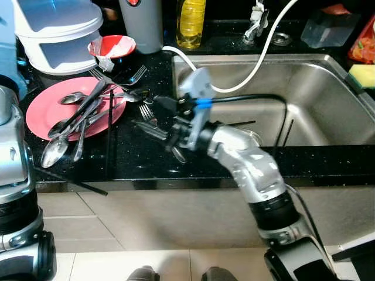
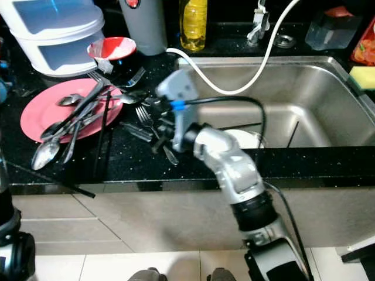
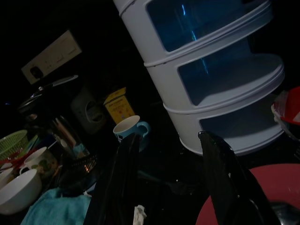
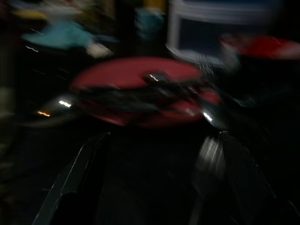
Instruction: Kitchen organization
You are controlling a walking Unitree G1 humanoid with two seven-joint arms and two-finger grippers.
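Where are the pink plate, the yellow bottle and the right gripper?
pink plate (image 1: 41, 111): left eye view, bare left part of its face.
yellow bottle (image 1: 191, 23): left eye view, middle of its body.
right gripper (image 4: 150, 178): right wrist view, midway between its fingertips.

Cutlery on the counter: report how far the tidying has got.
Done: nothing visibly sorted; spoons and chopsticks lie heaped on the pink plate. In hand: the right tool, open, reaches over loose forks beside the sink. Left: all cutlery, the red bowl.

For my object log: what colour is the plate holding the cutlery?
Pink plate, clearest in the left eye view.
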